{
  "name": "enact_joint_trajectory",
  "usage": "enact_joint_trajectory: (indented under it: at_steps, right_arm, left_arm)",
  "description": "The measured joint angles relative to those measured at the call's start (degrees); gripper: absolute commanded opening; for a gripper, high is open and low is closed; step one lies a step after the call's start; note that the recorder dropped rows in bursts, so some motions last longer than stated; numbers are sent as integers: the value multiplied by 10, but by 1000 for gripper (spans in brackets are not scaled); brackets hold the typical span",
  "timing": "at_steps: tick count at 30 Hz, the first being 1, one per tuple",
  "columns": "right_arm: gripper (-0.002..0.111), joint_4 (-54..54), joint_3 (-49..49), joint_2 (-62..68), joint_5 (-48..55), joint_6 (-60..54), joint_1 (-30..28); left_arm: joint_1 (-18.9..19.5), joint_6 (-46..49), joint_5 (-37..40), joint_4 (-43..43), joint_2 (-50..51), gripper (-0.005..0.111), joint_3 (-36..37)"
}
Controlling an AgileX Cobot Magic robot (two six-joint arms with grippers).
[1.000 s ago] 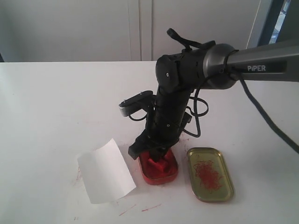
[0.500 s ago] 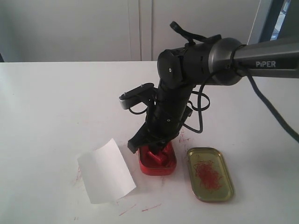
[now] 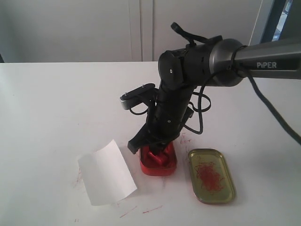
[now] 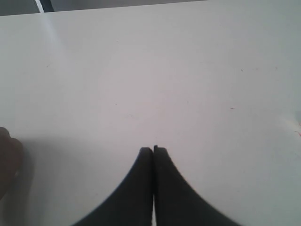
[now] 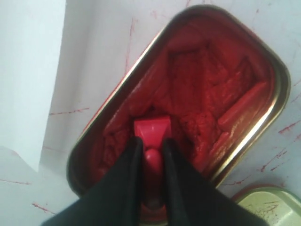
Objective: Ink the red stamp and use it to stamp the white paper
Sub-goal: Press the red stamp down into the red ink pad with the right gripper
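Observation:
My right gripper (image 5: 151,142) is shut on the red stamp (image 5: 151,129), its two black fingers clamping the stem. The stamp's square base rests in the red paste of the open oblong ink tin (image 5: 235,94). In the exterior view the right arm leans down over that tin (image 3: 158,165), and the stamp (image 3: 155,155) shows just under the fingers. The white paper (image 3: 106,173) lies left of the tin, its far edge curled up; it also fills a corner of the right wrist view (image 5: 28,70). My left gripper (image 4: 153,149) is shut and empty over bare table.
The gold lid (image 3: 211,175), smeared red inside, lies right of the tin; its rim shows in the right wrist view (image 5: 268,205). Red ink streaks (image 3: 153,208) mark the white table (image 3: 56,103) near the front edge. A grey wall stands behind.
The right arm has shifted and the ink tin has slid slightly back and left with the stamp in it. Over the last half second almost nothing moved.

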Motion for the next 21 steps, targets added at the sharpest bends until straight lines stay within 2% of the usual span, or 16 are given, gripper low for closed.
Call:
enact_joint_trajectory:
  at_steps: [21]
  right_arm:
    - [0, 0, 0, 1, -8, 0, 0]
  left_arm:
    - [0, 0, 0, 0, 0, 0, 0]
